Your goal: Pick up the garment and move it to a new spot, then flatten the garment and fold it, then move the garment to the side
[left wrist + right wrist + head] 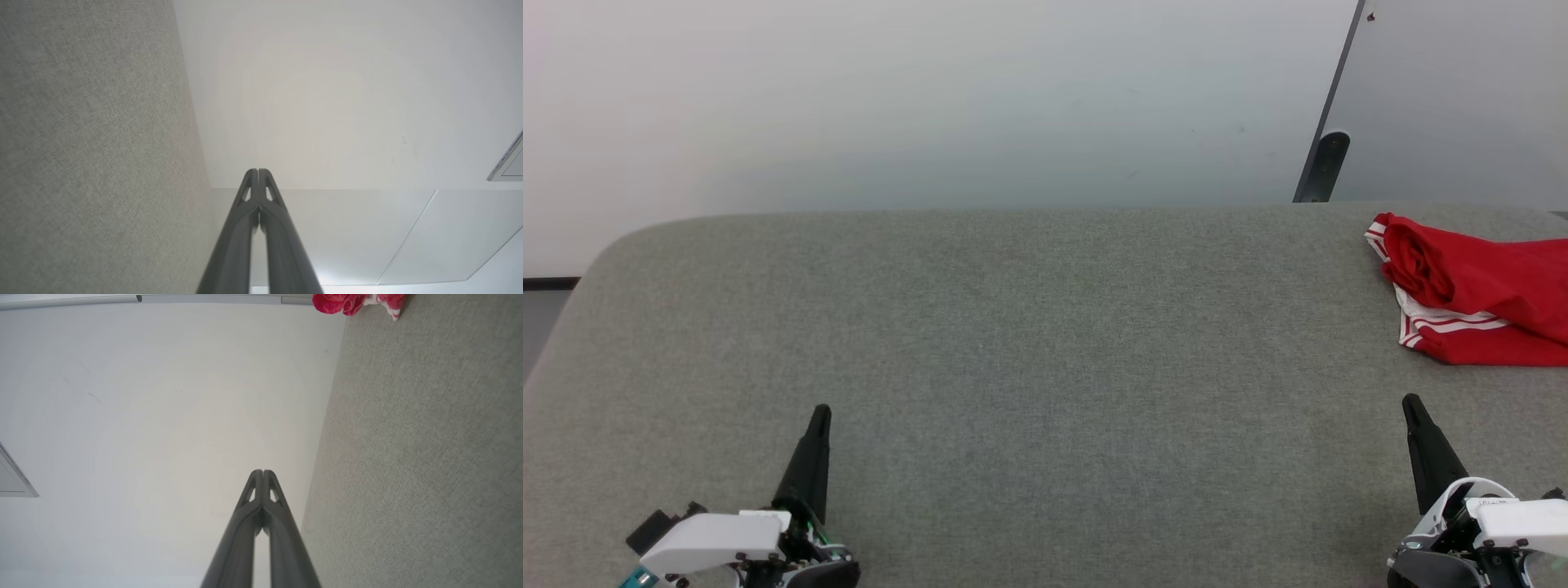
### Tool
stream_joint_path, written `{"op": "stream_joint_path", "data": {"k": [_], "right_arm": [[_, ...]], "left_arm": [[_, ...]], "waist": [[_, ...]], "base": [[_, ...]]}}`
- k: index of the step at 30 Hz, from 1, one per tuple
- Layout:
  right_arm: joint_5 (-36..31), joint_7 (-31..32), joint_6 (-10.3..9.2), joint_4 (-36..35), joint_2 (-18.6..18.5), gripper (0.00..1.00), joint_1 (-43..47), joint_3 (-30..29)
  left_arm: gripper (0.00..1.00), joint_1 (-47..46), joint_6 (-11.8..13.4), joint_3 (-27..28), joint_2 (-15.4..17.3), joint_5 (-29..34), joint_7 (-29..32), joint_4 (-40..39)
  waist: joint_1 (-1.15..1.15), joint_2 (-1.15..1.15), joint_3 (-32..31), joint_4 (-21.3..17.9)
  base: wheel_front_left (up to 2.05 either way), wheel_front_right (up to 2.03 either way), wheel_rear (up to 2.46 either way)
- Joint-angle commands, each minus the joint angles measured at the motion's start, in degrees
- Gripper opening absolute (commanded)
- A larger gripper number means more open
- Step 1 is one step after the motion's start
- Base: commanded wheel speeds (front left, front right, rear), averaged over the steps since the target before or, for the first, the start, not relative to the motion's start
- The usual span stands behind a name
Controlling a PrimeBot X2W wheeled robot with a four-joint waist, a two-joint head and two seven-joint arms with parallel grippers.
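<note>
**Q:** Where does the garment lie?

**A:** The garment (1478, 278) is a folded red bundle with white striped trim. It sits at the far right of the grey fabric worktop (1045, 343), close to the far edge, and the right border of the head view cuts it off.

**Q:** And the hands?

**A:** The right hand (1410, 400) is at the lower right, pointing toward the far edge. The garment lies ahead of it and a little to its right, apart from it, with grey fabric between them. The left hand (822, 408) is at the lower left, well apart from the garment, across the width of the worktop. On both hands the two dark fingers are pressed together and grip nothing.

**Q:** What about edges and room to move?

**A:** The far edge runs straight across and curves into a rounded corner at the far left. Beyond it stands a pale wall (931, 98). A dark upright strip (1327, 163) rises just behind the garment's corner. Open grey fabric stretches between the two hands and out to the far edge.
</note>
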Motion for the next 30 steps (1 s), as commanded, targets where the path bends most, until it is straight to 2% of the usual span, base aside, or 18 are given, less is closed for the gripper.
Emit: {"op": "stream_joint_path", "data": {"k": [1, 30], "right_arm": [[0.3, 0.1, 0.02, -0.1, 0.2, 0.00, -0.1, 0.1], [0.3, 0.1, 0.02, -0.1, 0.2, 0.00, -0.1, 0.1]], "left_arm": [[0.00, -0.6, -0.2, 0.1, 0.1, -0.2, 0.2, -0.1], [0.00, -0.6, -0.2, 0.1, 0.1, -0.2, 0.2, -0.1]], "waist": [[0.00, 0.00, 0.0, 0.0], [0.00, 0.00, 0.0, 0.0]], "base": [[0.00, 0.00, 0.00], [0.00, 0.00, 0.00]]}}
